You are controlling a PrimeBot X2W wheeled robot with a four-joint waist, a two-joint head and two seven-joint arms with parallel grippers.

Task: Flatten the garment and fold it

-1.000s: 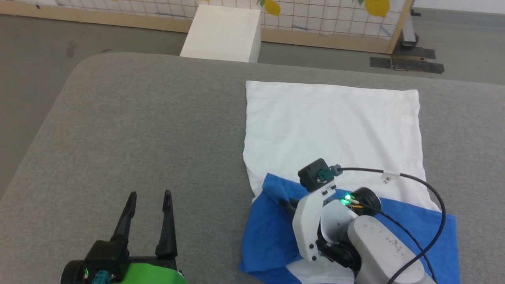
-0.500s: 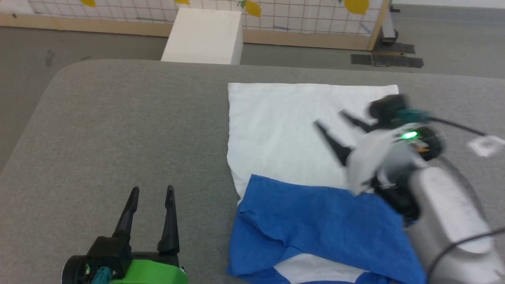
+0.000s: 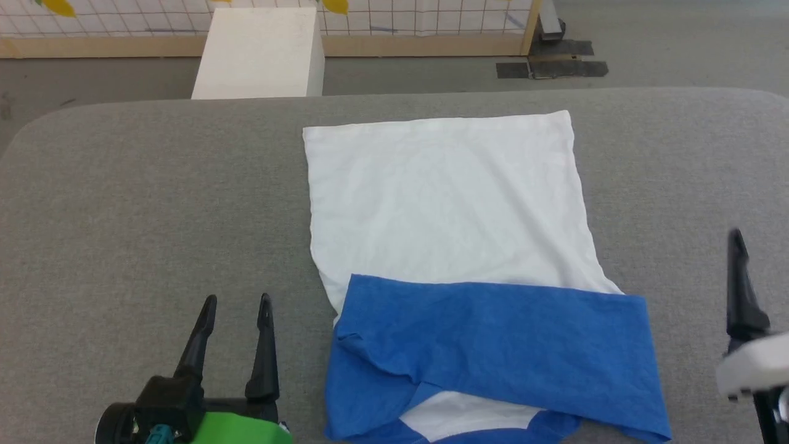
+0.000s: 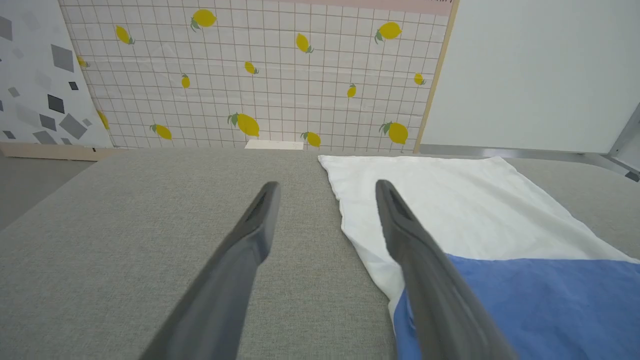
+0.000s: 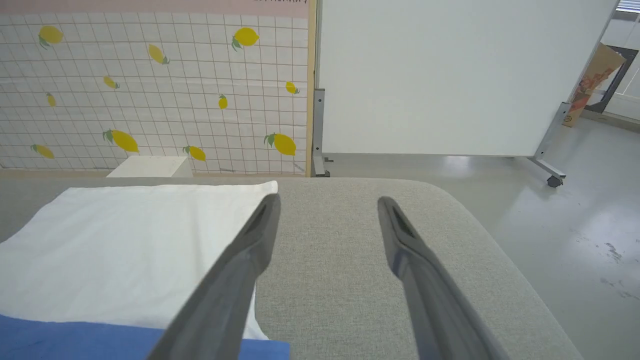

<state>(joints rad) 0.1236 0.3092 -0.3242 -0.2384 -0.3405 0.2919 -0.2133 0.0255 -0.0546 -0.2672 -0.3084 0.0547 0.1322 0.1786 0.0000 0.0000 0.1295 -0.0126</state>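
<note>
The garment lies flat on the grey padded table, white body stretching away from me. Its blue sleeves are folded across the near end, with a wrinkle at their left. My left gripper stands open above bare table, just left of the garment's blue part, holding nothing. In the left wrist view the left gripper has the garment beside its right finger. My right gripper is open and empty over bare table, right of the garment. One of its fingers shows at the head view's right edge.
A white box stands on the floor beyond the table's far edge. Behind it is a lemon-patterned screen, and a white partition on castors stands to the right. The table's far right corner is rounded.
My right gripper has opened, let go of the blue sleeve and drawn back to the right, off the garment. The head camera has shifted. The left gripper has moved a little sideways.
</note>
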